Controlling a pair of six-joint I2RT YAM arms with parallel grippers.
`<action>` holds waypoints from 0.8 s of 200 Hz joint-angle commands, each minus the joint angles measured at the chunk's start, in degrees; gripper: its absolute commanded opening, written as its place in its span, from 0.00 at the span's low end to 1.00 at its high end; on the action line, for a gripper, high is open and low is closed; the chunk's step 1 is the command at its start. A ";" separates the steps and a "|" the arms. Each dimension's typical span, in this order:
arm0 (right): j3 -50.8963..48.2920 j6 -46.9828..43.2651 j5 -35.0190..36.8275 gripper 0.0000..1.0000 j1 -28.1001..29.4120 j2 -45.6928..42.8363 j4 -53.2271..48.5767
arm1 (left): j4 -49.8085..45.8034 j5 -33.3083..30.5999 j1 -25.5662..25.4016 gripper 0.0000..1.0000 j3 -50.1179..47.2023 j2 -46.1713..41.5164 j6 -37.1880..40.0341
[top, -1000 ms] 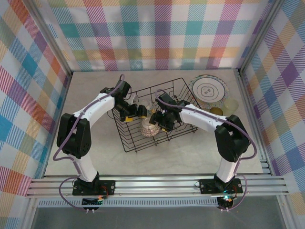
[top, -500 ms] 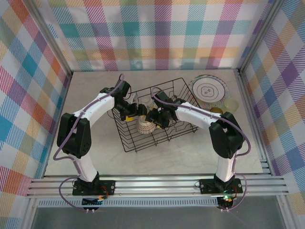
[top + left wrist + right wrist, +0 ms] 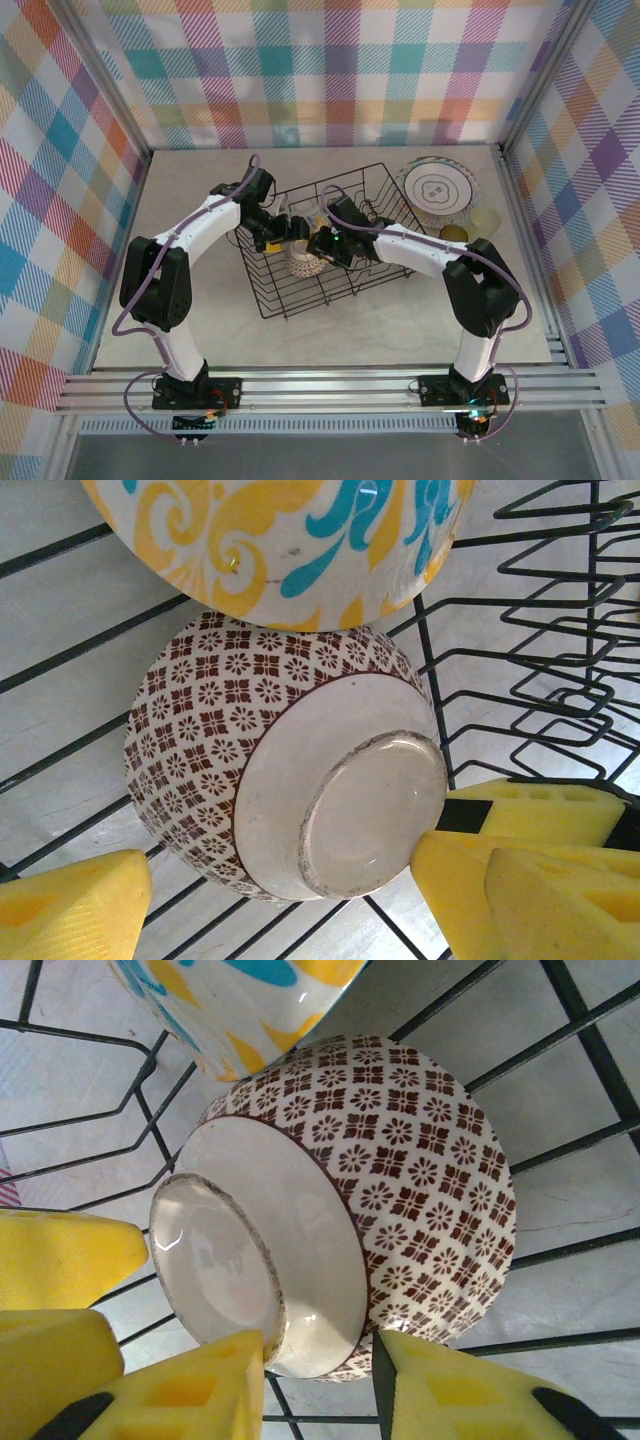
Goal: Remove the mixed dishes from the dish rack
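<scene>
Now at the bowls: both arms reach into the dish rack [image 3: 340, 290] for a brown-patterned bowl [image 3: 250, 740] lying tipped on the wire floor, its foot ring turned toward the wrist cameras. The left gripper [image 3: 280, 860] stands wide open, the bowl between its yellow fingers [image 3: 70, 900]; one tip touches the foot ring and nothing is held. The right gripper [image 3: 320, 1345] is set far narrower, astride the bowl's base edge; whether it pinches cannot be told. Just past both sets of fingertips, a yellow-and-turquoise bowl [image 3: 290, 540] sits against the brown one, seemingly touching. Well beyond the right hand, outside the rack, a cream plate [image 3: 437, 188], a pale cup [image 3: 485, 218] and an amber cup [image 3: 455, 233] sit on the table [image 3: 200, 330], suggesting unloading is well under way. Lifting out the brown bowl appears to be the step in hand. The next move likely calls for one firm closure on its wall, then a straight lift clear of wires and neighbour.
</scene>
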 commanded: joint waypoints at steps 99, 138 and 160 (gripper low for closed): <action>-11.14 -3.94 2.99 0.09 -0.50 -3.14 0.68 | 1.30 3.52 0.43 0.85 -1.72 0.81 -1.82; -11.15 -5.95 3.91 0.09 -0.60 -5.10 -1.13 | 1.31 3.56 0.56 0.85 -1.85 0.73 -1.92; -9.08 -8.53 4.24 0.16 -0.64 -5.11 -4.17 | 2.37 4.71 0.73 0.85 -1.98 0.42 -2.76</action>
